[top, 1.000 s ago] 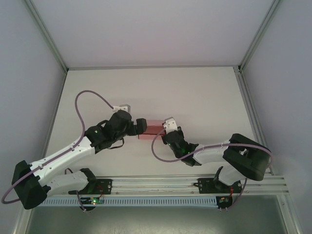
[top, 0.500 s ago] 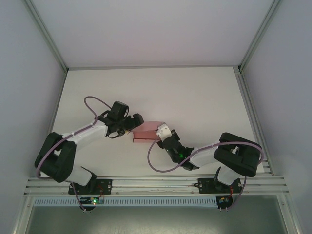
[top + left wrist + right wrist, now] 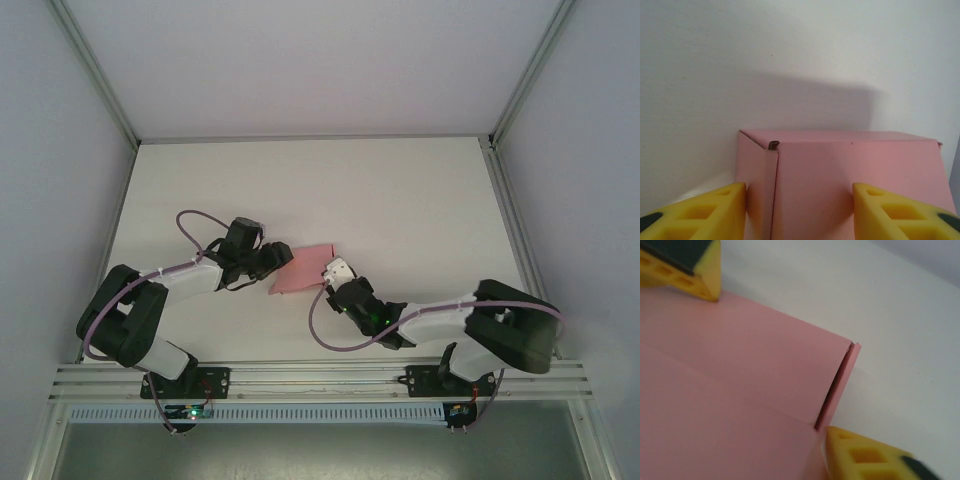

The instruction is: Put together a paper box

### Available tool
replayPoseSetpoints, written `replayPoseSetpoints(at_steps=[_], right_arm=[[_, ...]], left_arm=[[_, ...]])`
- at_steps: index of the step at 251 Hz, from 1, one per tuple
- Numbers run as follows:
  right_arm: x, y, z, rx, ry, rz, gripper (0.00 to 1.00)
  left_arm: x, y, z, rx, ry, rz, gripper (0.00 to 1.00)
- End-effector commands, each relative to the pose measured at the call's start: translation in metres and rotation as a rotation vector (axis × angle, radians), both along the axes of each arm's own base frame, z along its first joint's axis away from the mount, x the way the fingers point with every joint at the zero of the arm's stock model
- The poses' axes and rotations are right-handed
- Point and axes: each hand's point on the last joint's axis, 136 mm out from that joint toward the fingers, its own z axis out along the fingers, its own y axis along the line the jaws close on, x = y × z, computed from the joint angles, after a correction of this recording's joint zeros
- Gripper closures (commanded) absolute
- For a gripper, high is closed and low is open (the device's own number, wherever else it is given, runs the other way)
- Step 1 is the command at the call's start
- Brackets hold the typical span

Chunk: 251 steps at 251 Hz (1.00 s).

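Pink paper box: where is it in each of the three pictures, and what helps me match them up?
Top external: the pink paper box lies mid-table, between the left claw and the right claw.
Left wrist: the box fills the lower centre and right.
Right wrist: the box covers the left and bottom.
Shared landmark: the white table under it.

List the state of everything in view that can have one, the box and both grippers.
paper box: folded up into box shape, lying on the table, with one end flap standing slightly proud of the top panel.
left gripper: jaws apart, fingers at the box's near corner; contact unclear.
right gripper: jaws apart, fingers either side of the pink top panel; contact unclear.
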Motion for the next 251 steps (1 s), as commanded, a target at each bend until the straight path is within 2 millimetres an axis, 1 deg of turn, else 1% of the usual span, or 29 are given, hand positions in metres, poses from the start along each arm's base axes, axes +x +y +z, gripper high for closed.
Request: replayPoseSetpoints(at_steps=[1, 10, 31, 39, 44, 47, 56, 72, 85, 118, 125, 137, 149, 161, 167, 172, 175, 181, 191, 205, 222, 229, 251], right_arm=[[-0.015, -0.006, 0.009, 0.101, 0.063, 0.004, 0.46], [-0.02, -0.012, 0.009, 0.114, 0.086, 0.0, 0.36], [-0.034, -0.027, 0.0, 0.096, 0.154, 0.01, 0.23], [-0.039, -0.035, -0.005, 0.094, 0.177, 0.0, 0.22], [-0.04, -0.038, -0.004, 0.1, 0.185, -0.008, 0.22], [-0.044, -0.045, -0.013, 0.089, 0.203, -0.017, 0.22], [-0.049, -0.054, -0.017, 0.105, 0.221, -0.036, 0.21], [-0.054, -0.063, -0.016, 0.143, 0.23, -0.046, 0.17], [-0.057, -0.068, -0.01, 0.19, 0.227, -0.053, 0.11], [-0.054, -0.069, 0.011, 0.312, 0.216, -0.039, 0.02], [-0.053, -0.07, 0.013, 0.326, 0.232, -0.042, 0.02], [-0.048, -0.07, 0.016, 0.356, 0.27, -0.061, 0.02], [-0.04, -0.069, 0.02, 0.39, 0.308, -0.08, 0.02], [-0.032, -0.069, 0.022, 0.432, 0.355, -0.104, 0.02], [-0.029, -0.066, 0.024, 0.451, 0.382, -0.096, 0.02], [-0.03, -0.064, 0.02, 0.459, 0.417, -0.084, 0.02], [-0.026, -0.059, 0.029, 0.483, 0.422, -0.067, 0.02], [-0.024, -0.054, 0.032, 0.504, 0.456, -0.048, 0.02], [-0.02, -0.048, 0.034, 0.531, 0.52, -0.032, 0.02], [-0.016, -0.042, 0.035, 0.559, 0.617, -0.02, 0.02], [-0.009, -0.04, 0.033, 0.577, 0.721, -0.031, 0.02], [-0.005, -0.041, 0.031, 0.584, 0.751, -0.042, 0.02], [-0.001, -0.035, 0.025, 0.58, 0.827, -0.024, 0.02]], left_arm=[[-0.014, 0.014, -0.027, 0.071, 0.059, 0.005, 0.53], [-0.013, 0.014, -0.028, 0.074, 0.061, 0.004, 0.54], [-0.013, 0.014, -0.03, 0.082, 0.058, -0.002, 0.55], [-0.013, 0.013, -0.031, 0.084, 0.059, -0.006, 0.6], [-0.013, 0.013, -0.032, 0.088, 0.059, -0.009, 0.61], [-0.013, 0.013, -0.032, 0.09, 0.058, -0.011, 0.62], [-0.013, 0.014, -0.033, 0.095, 0.062, -0.015, 0.63], [-0.013, 0.014, -0.035, 0.1, 0.065, -0.02, 0.65], [-0.013, 0.014, -0.036, 0.103, 0.063, -0.023, 0.65], [-0.014, 0.014, -0.038, 0.108, 0.061, -0.038, 0.67], [-0.014, 0.013, -0.039, 0.109, 0.062, -0.04, 0.68], [-0.015, 0.013, -0.041, 0.11, 0.062, -0.044, 0.72], [-0.014, 0.013, -0.042, 0.104, 0.062, -0.045, 0.73], [-0.014, 0.01, -0.042, 0.091, 0.055, -0.06, 0.78], [-0.014, 0.009, -0.043, 0.084, 0.055, -0.064, 0.79], [-0.014, 0.008, -0.043, 0.078, 0.053, -0.067, 0.81], [-0.015, 0.008, -0.043, 0.073, 0.054, -0.069, 0.82], [-0.014, 0.007, -0.042, 0.061, 0.047, -0.071, 0.85], [-0.013, 0.006, -0.041, 0.04, 0.041, -0.078, 0.87], [-0.012, 0.006, -0.038, 0.016, 0.021, -0.09, 0.88], [-0.012, 0.008, -0.037, 0.0, 0.007, -0.097, 0.9], [-0.011, 0.009, -0.036, -0.003, -0.003, -0.102, 0.9], [-0.012, 0.01, -0.036, -0.024, -0.02, -0.117, 0.92]])
